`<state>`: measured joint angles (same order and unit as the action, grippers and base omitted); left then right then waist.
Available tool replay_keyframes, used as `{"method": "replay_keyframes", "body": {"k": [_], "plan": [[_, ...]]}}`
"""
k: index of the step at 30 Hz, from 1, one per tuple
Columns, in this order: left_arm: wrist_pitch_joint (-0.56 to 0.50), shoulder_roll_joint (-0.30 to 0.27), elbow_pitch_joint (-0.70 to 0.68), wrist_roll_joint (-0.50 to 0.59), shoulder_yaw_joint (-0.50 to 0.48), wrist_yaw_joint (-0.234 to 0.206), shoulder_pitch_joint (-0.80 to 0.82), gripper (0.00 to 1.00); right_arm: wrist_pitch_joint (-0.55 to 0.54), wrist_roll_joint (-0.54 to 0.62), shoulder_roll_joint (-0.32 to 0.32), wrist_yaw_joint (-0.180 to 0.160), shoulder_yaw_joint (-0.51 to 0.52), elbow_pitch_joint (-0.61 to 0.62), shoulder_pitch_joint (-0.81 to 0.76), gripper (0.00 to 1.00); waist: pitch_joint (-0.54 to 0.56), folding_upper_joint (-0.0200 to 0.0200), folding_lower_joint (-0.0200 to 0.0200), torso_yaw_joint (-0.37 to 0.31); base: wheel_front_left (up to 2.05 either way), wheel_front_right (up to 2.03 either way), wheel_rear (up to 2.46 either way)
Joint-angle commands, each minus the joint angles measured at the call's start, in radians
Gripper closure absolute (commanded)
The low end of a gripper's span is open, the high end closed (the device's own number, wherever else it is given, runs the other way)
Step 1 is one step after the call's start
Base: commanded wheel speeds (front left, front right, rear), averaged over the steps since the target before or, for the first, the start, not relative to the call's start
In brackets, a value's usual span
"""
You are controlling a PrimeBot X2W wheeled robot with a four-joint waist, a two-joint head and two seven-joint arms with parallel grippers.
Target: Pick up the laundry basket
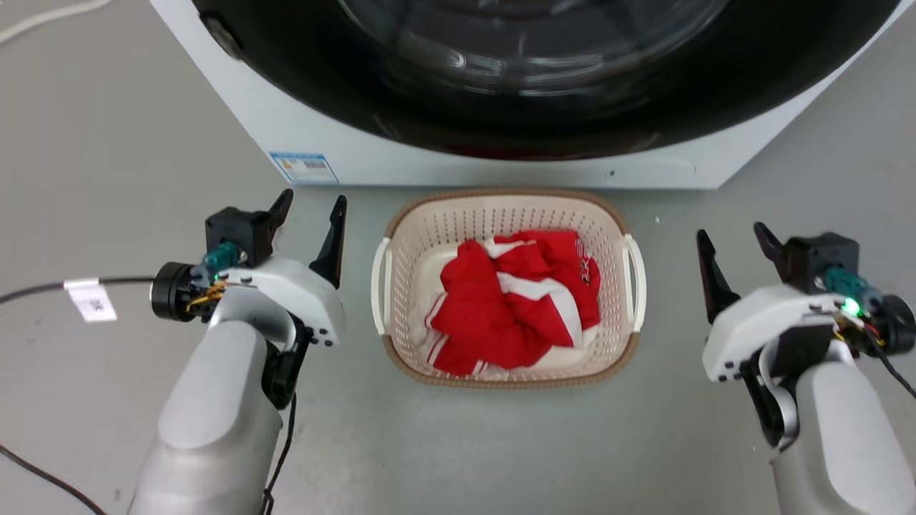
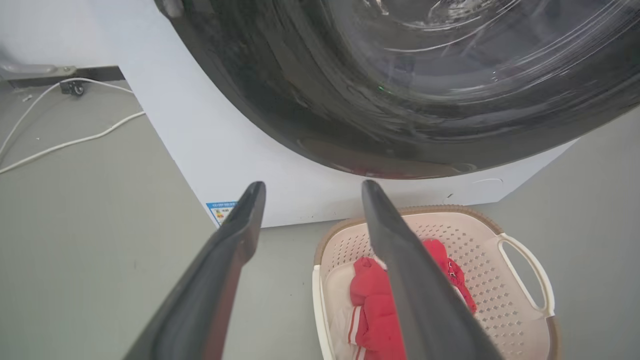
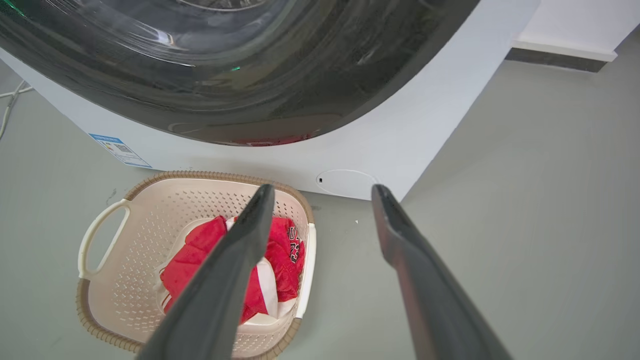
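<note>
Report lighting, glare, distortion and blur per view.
Head view: soft even light, faint shadow around the laundry basket, pale streaky reflections on the washer door. Left wrist view: wide-angle bending curves the door's edge, and the left end effector looks soft up close. Right wrist view: same curving, a green glint on the glass, the right end effector soft too.

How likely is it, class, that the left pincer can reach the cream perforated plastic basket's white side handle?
Probably yes: the open left pincer sits beside the cream perforated plastic laundry basket, with bare grey floor between it and the nearer white handle.
</note>
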<state>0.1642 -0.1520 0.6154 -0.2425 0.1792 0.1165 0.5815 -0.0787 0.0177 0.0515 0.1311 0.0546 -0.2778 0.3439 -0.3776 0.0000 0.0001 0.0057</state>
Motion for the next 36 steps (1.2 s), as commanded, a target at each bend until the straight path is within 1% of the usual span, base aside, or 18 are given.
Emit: {"method": "replay_keyframes", "body": {"k": [1,7,9,14,19,26,30,36], "plan": [[-0.011,-0.009,0.032,-0.013,0.002,0.006,0.03,0.0,-0.01,-0.005,-0.002,-0.001,-0.006,-0.029,0.038,0.0,-0.065,0.0,-0.0001,-0.014,0.0,0.0,0.0],[-0.054,-0.022,0.178,-0.065,0.042,0.014,0.129,0.0,-0.039,-0.024,-0.002,-0.001,-0.03,-0.175,0.15,0.0,-0.156,0.0,-0.0001,-0.029,0.0,0.0,0.0],[-0.069,-0.023,0.218,-0.09,0.073,0.014,0.159,0.0,-0.042,-0.034,-0.002,-0.001,-0.041,-0.224,0.187,0.0,-0.183,0.0,-0.0001,-0.034,0.0,0.0,0.0],[-0.116,-0.047,0.291,-0.167,0.152,0.014,0.226,0.0,-0.053,-0.065,-0.002,-0.001,-0.064,-0.358,0.281,0.0,-0.252,0.0,-0.0001,-0.05,0.0,0.0,0.0],[-0.172,-0.071,0.338,-0.248,0.23,0.015,0.29,0.0,-0.067,-0.089,-0.002,-0.001,-0.094,-0.499,0.38,0.0,-0.31,0.0,-0.0001,-0.062,0.0,0.0,0.0],[-0.288,-0.106,0.379,-0.373,0.324,0.015,0.366,0.0,-0.103,-0.149,-0.002,-0.001,-0.146,-0.685,0.521,0.0,-0.378,0.0,-0.0001,-0.077,0.0,0.0,0.0],[-0.358,-0.12,0.389,-0.457,0.353,0.014,0.407,0.0,-0.127,-0.19,-0.002,-0.001,-0.18,-0.77,0.598,0.0,-0.412,0.0,-0.0001,-0.08,0.0,0.0,0.0],[-0.422,-0.14,0.412,-0.52,0.404,0.014,0.47,0.0,-0.144,-0.237,-0.002,-0.001,-0.233,-0.868,0.683,0.0,-0.458,0.0,-0.0001,-0.075,0.0,0.0,0.0]]}}
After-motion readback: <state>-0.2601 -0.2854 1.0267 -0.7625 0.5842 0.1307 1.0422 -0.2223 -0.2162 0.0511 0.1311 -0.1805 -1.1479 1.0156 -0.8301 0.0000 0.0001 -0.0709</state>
